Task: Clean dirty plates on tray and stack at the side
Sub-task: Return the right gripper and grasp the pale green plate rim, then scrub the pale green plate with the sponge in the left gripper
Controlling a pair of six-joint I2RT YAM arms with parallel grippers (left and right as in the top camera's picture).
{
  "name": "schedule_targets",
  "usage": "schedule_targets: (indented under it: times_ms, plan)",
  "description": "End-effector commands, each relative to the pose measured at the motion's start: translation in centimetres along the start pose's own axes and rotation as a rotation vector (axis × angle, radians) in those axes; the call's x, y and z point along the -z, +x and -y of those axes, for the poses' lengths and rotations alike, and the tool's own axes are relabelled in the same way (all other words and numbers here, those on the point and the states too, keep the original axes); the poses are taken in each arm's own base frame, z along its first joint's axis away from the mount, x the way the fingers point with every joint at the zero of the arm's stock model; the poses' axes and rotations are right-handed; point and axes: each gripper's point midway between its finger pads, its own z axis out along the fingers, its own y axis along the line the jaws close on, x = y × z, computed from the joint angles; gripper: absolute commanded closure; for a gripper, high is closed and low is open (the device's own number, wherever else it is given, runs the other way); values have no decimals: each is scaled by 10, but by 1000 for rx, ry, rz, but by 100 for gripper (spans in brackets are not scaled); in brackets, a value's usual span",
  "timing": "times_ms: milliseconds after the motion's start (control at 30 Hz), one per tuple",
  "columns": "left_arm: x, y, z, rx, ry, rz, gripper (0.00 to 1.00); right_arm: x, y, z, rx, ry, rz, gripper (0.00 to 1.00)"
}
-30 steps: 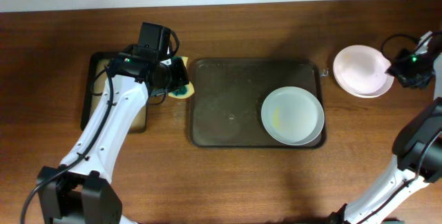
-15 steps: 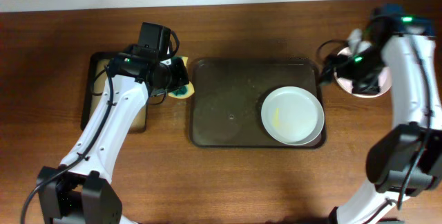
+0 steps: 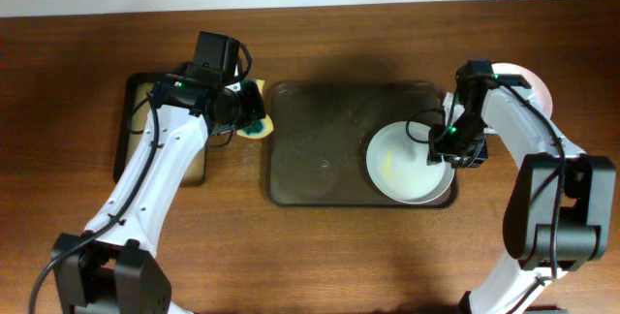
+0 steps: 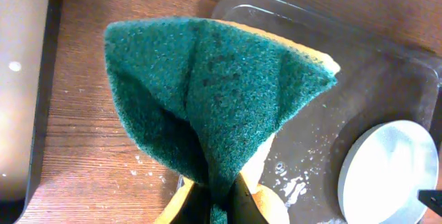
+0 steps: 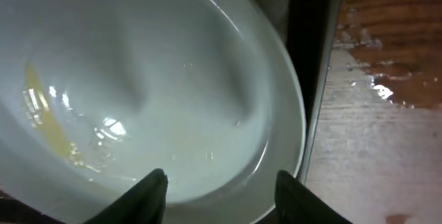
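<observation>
At the right end of the tray point(image 3: 320, 149) lies the yellow-smeared dirty plate point(image 3: 402, 164), whose right rim the right gripper point(image 5: 221, 189), jaws apart above it, should straddle squarely and pinch firmly, steadying it for the green scouring sponge point(image 4: 207, 92) clamped in the left gripper point(image 3: 250, 109).

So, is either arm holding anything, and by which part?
Left gripper pinches the green sponge by its middle. Right gripper, open over the dirty plate, holds nothing.

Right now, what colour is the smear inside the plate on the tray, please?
Yellowish smear, clearest in the right wrist view.
</observation>
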Motion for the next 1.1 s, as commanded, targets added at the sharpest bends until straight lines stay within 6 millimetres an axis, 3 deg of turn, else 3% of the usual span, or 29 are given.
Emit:
schedule_targets:
  times_ms: [0, 133, 333, 467, 700, 800, 867, 1067]
  plan:
    - [10, -2, 5, -18, 28, 16, 100, -3, -4, 3, 4, 19, 21, 50]
    - [10, -2, 5, -18, 28, 16, 100, -3, -10, 24, 3, 139, 46, 49]
    - [10, -3, 5, -19, 30, 20, 100, -7, -13, 22, 3, 127, 48, 50]
    - [10, -3, 5, -19, 30, 20, 100, -11, -12, 10, 4, 55, 37, 56]
    - [10, -2, 5, -41, 29, 19, 100, -18, -8, 19, 1, 99, 28, 53]
    - [10, -3, 5, -41, 30, 21, 100, -20, -5, 4, 3, 10, 18, 56]
    - [10, -2, 5, -41, 30, 20, 100, -23, -3, -16, 7, -105, 15, 75]
    - [10, -1, 7, -42, 40, 15, 100, -25, 0, -44, 55, -179, 9, 73]
